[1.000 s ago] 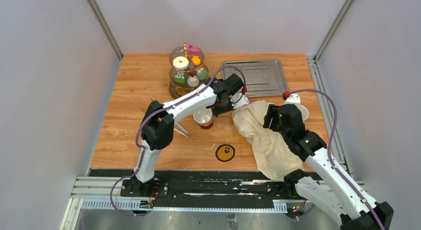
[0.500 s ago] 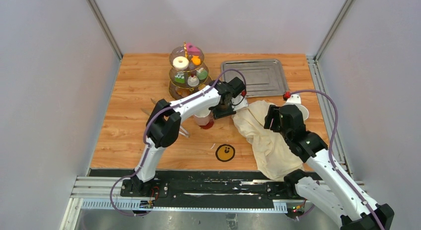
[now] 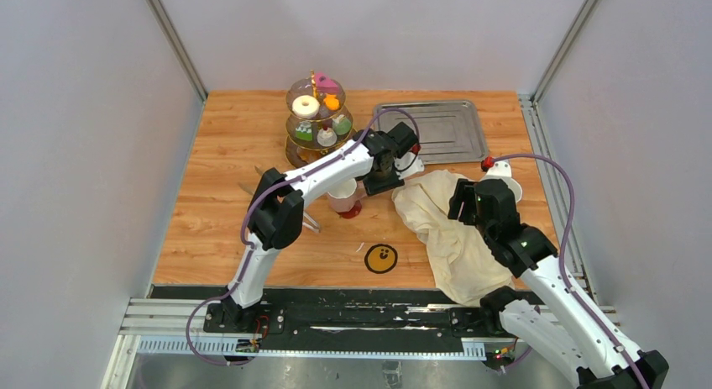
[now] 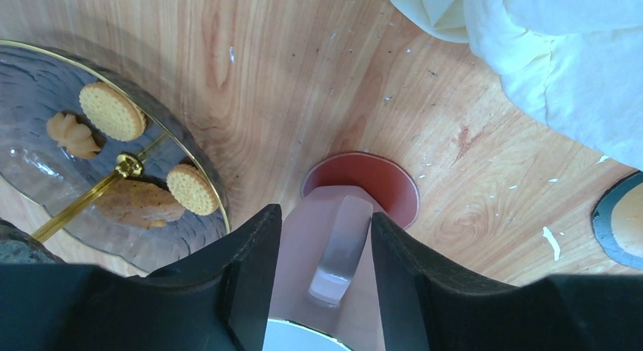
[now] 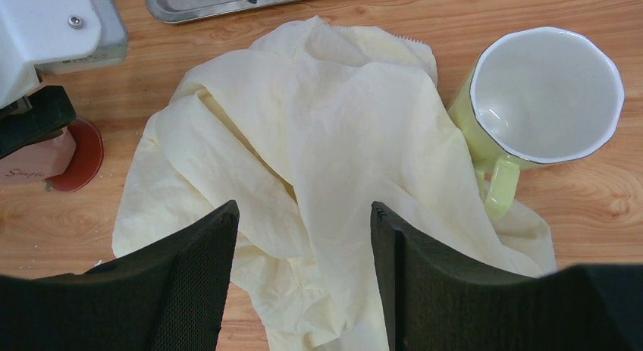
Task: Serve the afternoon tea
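Observation:
The three-tier glass stand [image 3: 317,120] holds small cakes, a white donut and orange pieces; its bottom tier [image 4: 30,86] carries biscuits in the left wrist view. A pale pink mug [image 3: 342,196] stands on a red coaster [image 4: 379,180]. My left gripper [image 4: 324,214] is open around the mug's handle [image 4: 343,249], with a gap on the left side. A pale green mug [image 5: 542,93] stands at the right, by the cloth. My right gripper [image 5: 303,211] hovers open over the cloth, holding nothing.
A large cream cloth [image 3: 445,229] lies crumpled at centre right, touching the green mug. A steel tray [image 3: 437,130] lies at the back. A yellow smiley coaster [image 3: 381,258] lies near the front. The stand is close behind the pink mug.
My left gripper's jaws have parted from the pink mug's handle, and its wrist has shifted slightly back. The right arm has barely moved.

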